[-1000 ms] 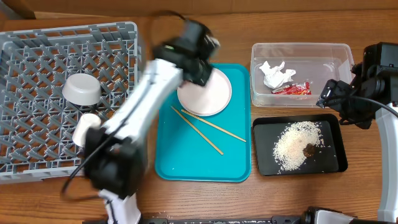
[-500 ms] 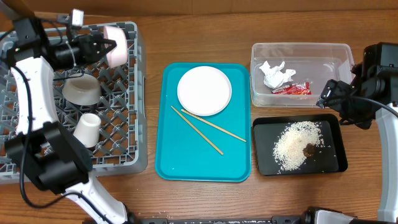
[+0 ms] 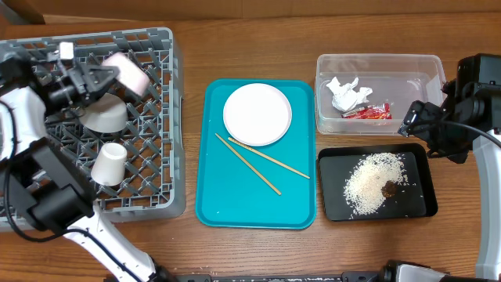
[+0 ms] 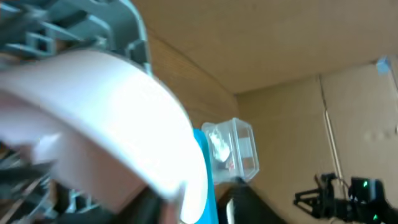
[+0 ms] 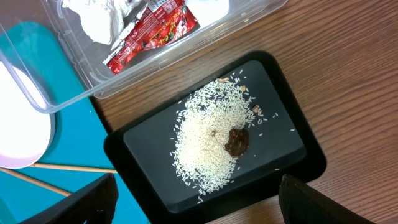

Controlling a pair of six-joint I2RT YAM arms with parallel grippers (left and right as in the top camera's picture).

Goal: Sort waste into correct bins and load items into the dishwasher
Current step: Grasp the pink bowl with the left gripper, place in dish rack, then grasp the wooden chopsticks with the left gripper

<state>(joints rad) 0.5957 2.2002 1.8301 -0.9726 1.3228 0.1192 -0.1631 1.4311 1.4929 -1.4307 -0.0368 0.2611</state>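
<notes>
Pink bowl (image 3: 129, 72) moved nearer grey bowl (image 3: 104, 116); 2 bowls, 1 cup (image 3: 108, 163) at rack (image 3: 156, 168).

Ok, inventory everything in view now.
rack: 1, grey, left
pink bowl: 1, pink, in left gripper
grey bowl: 1, grey, rack
cup: 1, white, rack
teal tray: 1, teal, centre
plate: 1, white, teal tray
chopsticks: 2, tan, teal tray
tub: 1, clear, back right
tissue: 1, white, tub
wrapper: 1, red, tub
black tray: 1, black, front right
rice: pile, white, black tray
lump: 1, brown, on rice
left gripper: 1, black, over rack
right gripper: 1, black, beside tub
</notes>
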